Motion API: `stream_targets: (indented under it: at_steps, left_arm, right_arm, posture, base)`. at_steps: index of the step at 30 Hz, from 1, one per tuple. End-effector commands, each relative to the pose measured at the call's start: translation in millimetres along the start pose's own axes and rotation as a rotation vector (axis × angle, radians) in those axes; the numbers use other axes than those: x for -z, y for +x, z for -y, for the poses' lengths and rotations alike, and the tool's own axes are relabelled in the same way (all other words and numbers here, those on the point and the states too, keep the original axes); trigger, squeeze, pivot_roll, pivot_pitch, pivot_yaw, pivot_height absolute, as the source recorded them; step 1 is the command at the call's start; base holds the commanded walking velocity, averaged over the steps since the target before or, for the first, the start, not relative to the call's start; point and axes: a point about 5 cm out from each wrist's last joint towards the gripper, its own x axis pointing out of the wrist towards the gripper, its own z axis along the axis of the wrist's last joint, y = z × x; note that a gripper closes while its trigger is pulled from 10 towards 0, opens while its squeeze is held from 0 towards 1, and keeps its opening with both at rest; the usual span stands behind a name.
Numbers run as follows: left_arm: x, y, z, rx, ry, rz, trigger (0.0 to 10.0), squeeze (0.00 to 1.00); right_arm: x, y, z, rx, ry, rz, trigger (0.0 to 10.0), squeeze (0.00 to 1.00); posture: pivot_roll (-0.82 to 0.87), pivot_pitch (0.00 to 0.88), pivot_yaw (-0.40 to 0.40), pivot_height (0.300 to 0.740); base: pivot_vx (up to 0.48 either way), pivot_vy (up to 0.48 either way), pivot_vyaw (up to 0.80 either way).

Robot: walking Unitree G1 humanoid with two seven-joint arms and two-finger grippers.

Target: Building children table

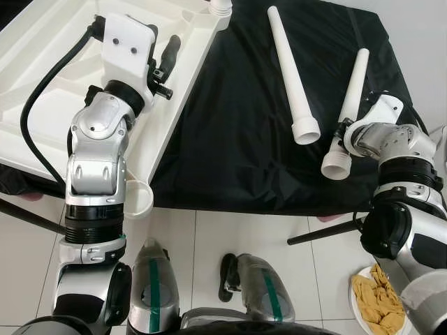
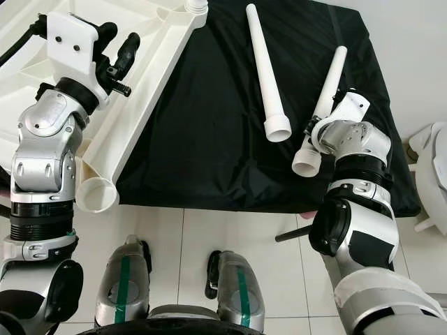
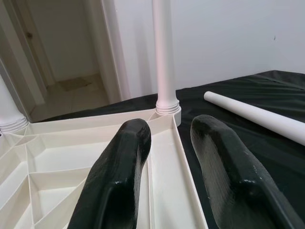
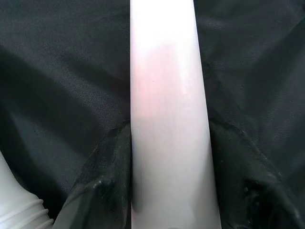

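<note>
the right gripper [image 4: 167,191] holds narrow around the near table leg [image 2: 323,105], whose long axis points away from the robot, while the left gripper [image 3: 181,157], open, hovers over the upturned table top [image 1: 42,91].

The left gripper [image 3: 167,157] reaches forward with its fingers parted. The right gripper [image 4: 167,191] is bent inward, fingers clamped on a leg [image 4: 167,119].
</note>
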Motion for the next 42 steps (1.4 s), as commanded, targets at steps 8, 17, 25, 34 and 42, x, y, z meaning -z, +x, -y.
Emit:
stream_targets:
  at_steps: [8, 17, 25, 34, 42]
  left_arm:
    - [-4, 2.4, -3.3, -0.076, 0.009, 0.001, 10.0, 0.0]
    - [-6, 9.0, -3.3, -0.022, 0.048, 0.008, 10.0, 0.0]
    - [-8, 13.3, -7.9, -0.001, -0.027, 0.01, 10.0, 0.0]
    - [-3, 18.9, -15.8, 0.016, -0.019, -0.015, 10.0, 0.0]
    - [-1, 22.3, -12.7, 0.028, -0.049, -0.019, 10.0, 0.0]
  right_arm:
    - [9, 4.0, 3.1, 0.021, 0.029, 0.022, 4.6, 0.0]
    - [-47, -23.1, -18.6, -0.112, 0.063, 0.268, 10.0, 0.0]
    - [-78, -42.8, -27.5, -0.181, 0.082, 0.355, 10.0, 0.0]
    - [-94, -61.8, -39.3, -0.317, 0.001, 0.649, 10.0, 0.0]
    - [-80, -66.1, -45.9, -0.405, -0.069, 0.771, 10.0, 0.0]
  posture:
    - [0.06, 0.079, -0.102, 0.74]
    - [0.05, 0.076, -0.094, 0.74]
    - [0.05, 0.068, -0.09, 0.74]
    - [0.06, 0.037, -0.094, 0.74]
    - [0.06, 0.013, -0.082, 0.74]
  base:
    - [0.0, 0.0, 0.0]
    - [0.0, 0.0, 0.0]
    - [0.0, 0.0, 0.0]
    - [0.0, 0.0, 0.0]
    - [0.0, 0.0, 0.0]
